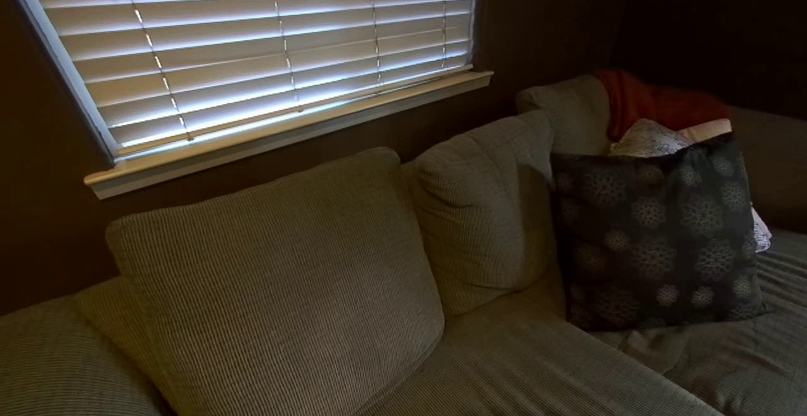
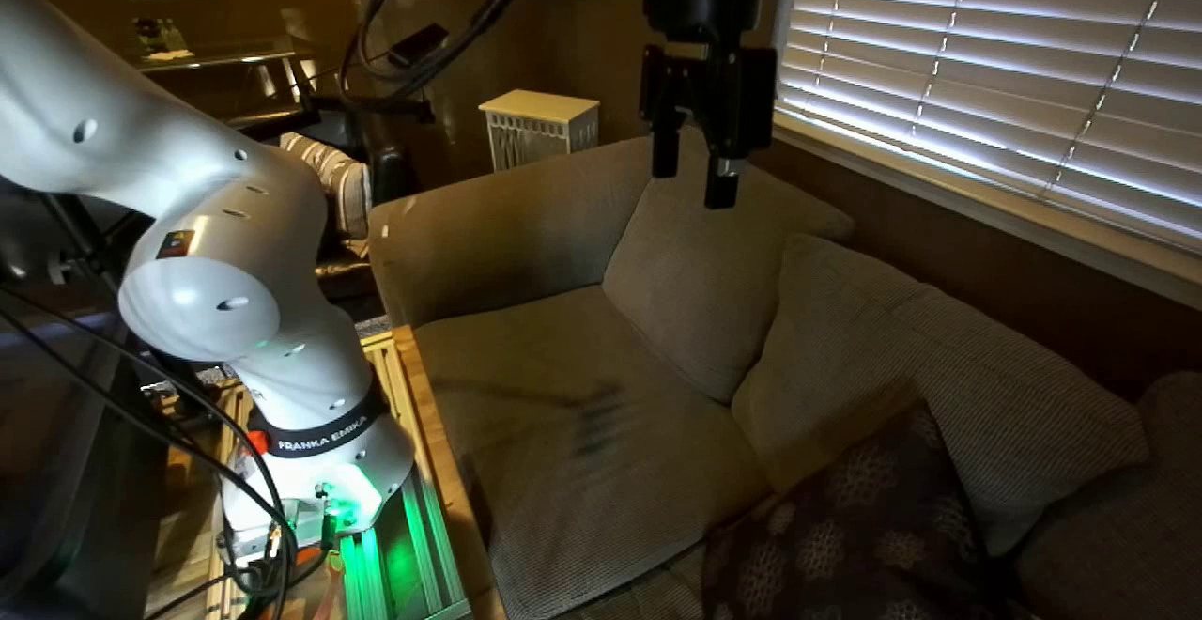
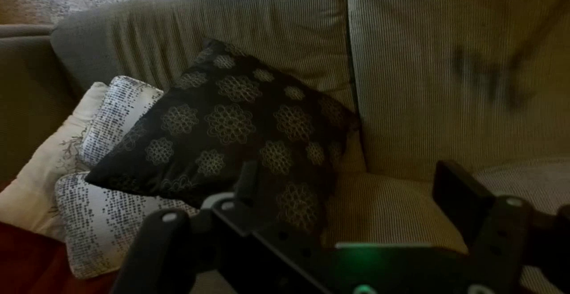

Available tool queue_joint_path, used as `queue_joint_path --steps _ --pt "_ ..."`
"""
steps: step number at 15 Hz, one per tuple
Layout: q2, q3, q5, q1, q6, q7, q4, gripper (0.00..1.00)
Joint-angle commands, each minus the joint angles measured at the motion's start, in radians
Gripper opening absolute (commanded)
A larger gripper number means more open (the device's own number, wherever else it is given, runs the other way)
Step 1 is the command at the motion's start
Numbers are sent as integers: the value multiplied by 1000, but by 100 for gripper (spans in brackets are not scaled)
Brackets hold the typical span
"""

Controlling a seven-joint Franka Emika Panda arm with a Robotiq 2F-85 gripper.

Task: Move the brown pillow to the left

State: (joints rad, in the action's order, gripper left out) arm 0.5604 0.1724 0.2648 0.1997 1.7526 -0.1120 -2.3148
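I see that the end effector [image 2: 693, 174] hangs in the air above the sofa [image 2: 648, 517]; its two fingers stand wide apart and it has hold of nothing. The brown pillow [image 3: 231, 120], with pale flower rounds, rests tilted on the sofa, lower than the end effector, to one side and well apart from it. Just beside this pillow is a beige back cushion [image 2: 939, 348]. Beyond, farther from the end effector, there are a white speckled fabric [image 3: 116, 227], a cream pillow [image 3: 40, 191] and a red cloth [image 3: 40, 263].
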Motion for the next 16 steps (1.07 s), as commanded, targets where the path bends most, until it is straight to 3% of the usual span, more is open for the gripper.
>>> queue_joint_path --steps 1,9,16 --pt "-152 35 -106 -23 110 58 116 100" --pt "-472 31 -194 -1 197 215 325 100" --pt "-688 70 -276 35 190 226 457 100"
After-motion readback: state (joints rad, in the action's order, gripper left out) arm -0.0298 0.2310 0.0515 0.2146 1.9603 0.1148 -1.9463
